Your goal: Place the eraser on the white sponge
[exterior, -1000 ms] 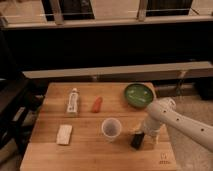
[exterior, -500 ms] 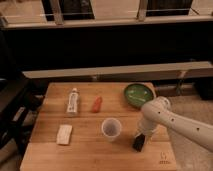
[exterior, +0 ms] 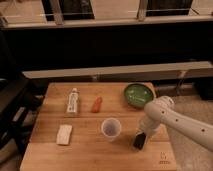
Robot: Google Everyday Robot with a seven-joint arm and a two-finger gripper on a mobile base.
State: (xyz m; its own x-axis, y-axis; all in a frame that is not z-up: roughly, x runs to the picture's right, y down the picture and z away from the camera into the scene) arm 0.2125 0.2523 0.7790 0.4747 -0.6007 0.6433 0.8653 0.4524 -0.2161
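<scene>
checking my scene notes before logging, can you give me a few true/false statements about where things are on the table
1. The eraser lies on the sponge. False: it is at the gripper, right of the cup; the sponge is far left.
2. The cup stands between sponge and eraser. True.
3. The green bowl is at the table's front left corner. False: it sits at the back right.
4. The white tube lies left of the orange-red piece. True.
5. The gripper hangs over the tube. False: it is down near the table's front right, at the eraser.
</scene>
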